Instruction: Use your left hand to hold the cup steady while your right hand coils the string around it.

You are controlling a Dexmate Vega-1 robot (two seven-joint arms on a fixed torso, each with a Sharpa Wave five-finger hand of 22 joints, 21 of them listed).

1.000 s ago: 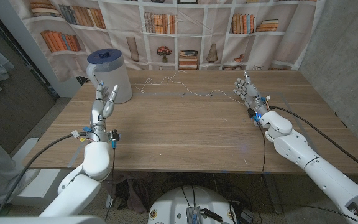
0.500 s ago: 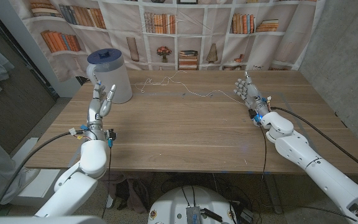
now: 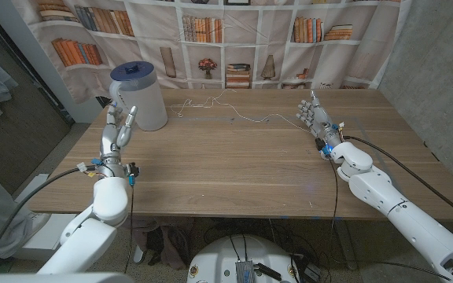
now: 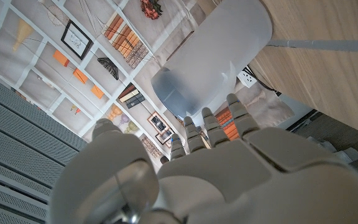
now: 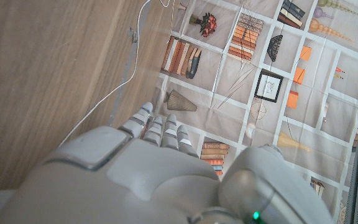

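A large white cup (image 3: 138, 96) with a blue lid stands upright at the far left of the wooden table (image 3: 226, 169). My left hand (image 3: 118, 130) is raised just in front of it at its left side, fingers spread and pointing forward, holding nothing. In the left wrist view the cup (image 4: 219, 56) rises just past my fingertips (image 4: 219, 121); I cannot tell whether they touch. A thin white string (image 3: 238, 116) lies loose on the table from beside the cup toward my right hand (image 3: 313, 115), which is open with its fingers pointing forward. In the right wrist view the string (image 5: 131, 65) runs ahead of that hand.
A printed bookshelf backdrop (image 3: 234, 39) hangs right behind the table's far edge. Black cables trail from both forearms over the table's near edge. Bare wood lies between the two hands.
My left hand has shifted left, from the cup's front toward its left side. The right hand, the cup and the string have stayed put.
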